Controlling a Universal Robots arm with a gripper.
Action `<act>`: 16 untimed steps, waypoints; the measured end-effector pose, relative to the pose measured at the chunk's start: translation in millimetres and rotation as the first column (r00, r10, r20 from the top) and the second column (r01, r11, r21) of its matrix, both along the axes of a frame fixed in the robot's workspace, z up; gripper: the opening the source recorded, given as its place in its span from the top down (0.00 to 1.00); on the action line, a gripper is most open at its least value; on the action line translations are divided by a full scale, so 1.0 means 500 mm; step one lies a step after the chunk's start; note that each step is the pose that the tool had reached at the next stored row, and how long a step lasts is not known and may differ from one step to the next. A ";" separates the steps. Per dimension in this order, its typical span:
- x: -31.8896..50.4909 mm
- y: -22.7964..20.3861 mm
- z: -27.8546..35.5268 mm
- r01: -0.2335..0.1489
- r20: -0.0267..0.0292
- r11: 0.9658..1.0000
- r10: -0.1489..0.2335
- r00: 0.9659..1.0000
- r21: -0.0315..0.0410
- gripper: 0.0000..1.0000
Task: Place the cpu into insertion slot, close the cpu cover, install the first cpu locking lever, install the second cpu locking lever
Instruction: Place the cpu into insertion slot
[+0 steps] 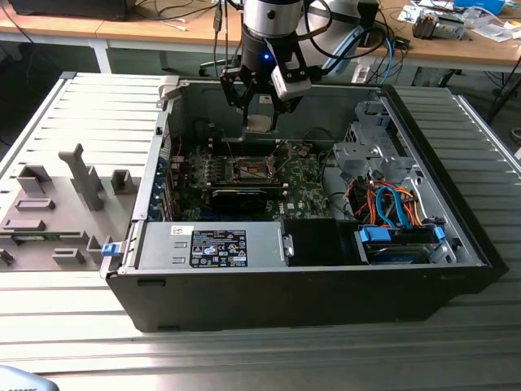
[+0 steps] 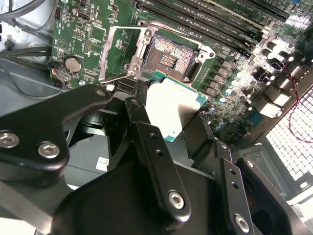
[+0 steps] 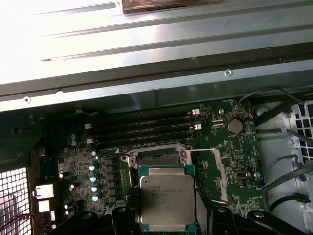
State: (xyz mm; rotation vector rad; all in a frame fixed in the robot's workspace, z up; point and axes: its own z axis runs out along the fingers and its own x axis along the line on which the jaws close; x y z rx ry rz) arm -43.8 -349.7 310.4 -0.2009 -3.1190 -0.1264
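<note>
Open PC case (image 1: 285, 297) on the ribbed desk (image 1: 244, 358), drive cables (image 1: 391, 208) bunched up on the exterior view's right, RAM slots (image 3: 146, 128) just past the socket. The hand (image 1: 259, 122) is clamped on the cpu (image 3: 167, 198), hanging above the board, not touching the insertion slot (image 2: 168, 58). Slot's uncovered, cpu cover (image 2: 126, 68) flipped open beside it.

Printed text on the cpu, label on the PC's power supply.

Arm (image 1: 273, 20) reaching down, gripper (image 1: 260, 120) fingers (image 2: 152, 147) clamping cpu (image 3: 166, 198)
</note>
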 end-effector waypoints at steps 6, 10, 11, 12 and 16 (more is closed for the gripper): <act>0.000 0.0000 0.000 0.006 0.000 1.000 -0.006 1.000 0.000 0.46; 0.000 0.0000 0.000 0.011 0.000 1.000 -0.011 1.000 0.000 0.46; 0.000 0.0000 0.000 0.012 0.000 1.000 -0.012 1.000 0.000 0.46; 0.000 0.0000 0.000 0.012 0.000 1.000 -0.012 1.000 0.000 0.46; 0.000 0.0000 0.000 0.016 0.000 1.000 -0.016 1.000 0.000 0.46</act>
